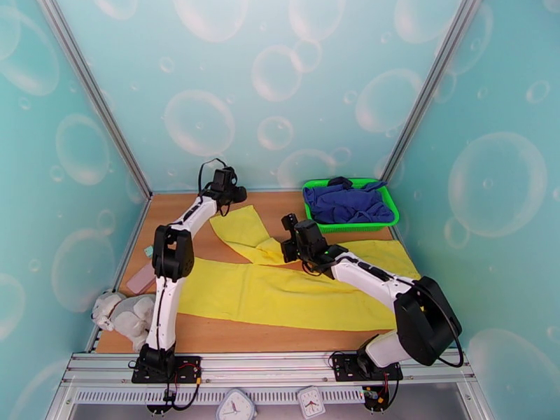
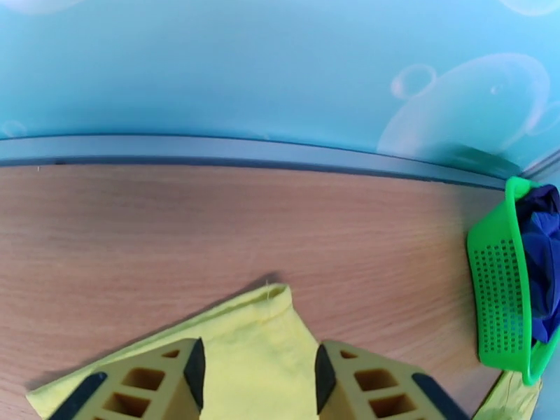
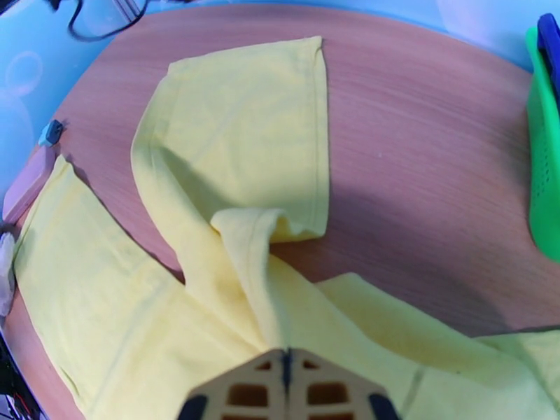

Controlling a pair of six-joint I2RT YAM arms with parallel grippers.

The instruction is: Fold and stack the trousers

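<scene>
The yellow trousers [image 1: 280, 292] lie spread on the wooden table, one leg running along the near side to the left and the other angled up toward the far left. My left gripper [image 1: 225, 206] hangs over that far leg's end; in the left wrist view its fingers [image 2: 255, 365] stand apart, with the hem of the trousers [image 2: 245, 323] flat on the table below them. My right gripper [image 1: 288, 252] sits at the middle of the garment. In the right wrist view it [image 3: 285, 358] is shut on a raised ridge of the trousers [image 3: 231, 134].
A green basket [image 1: 353, 226] holding a dark blue garment [image 1: 343, 203] stands at the far right, also seen as the basket [image 2: 500, 295] in the left wrist view. A grey-white plush toy lies at the near left edge, a pink flat object [image 1: 140, 278] behind it.
</scene>
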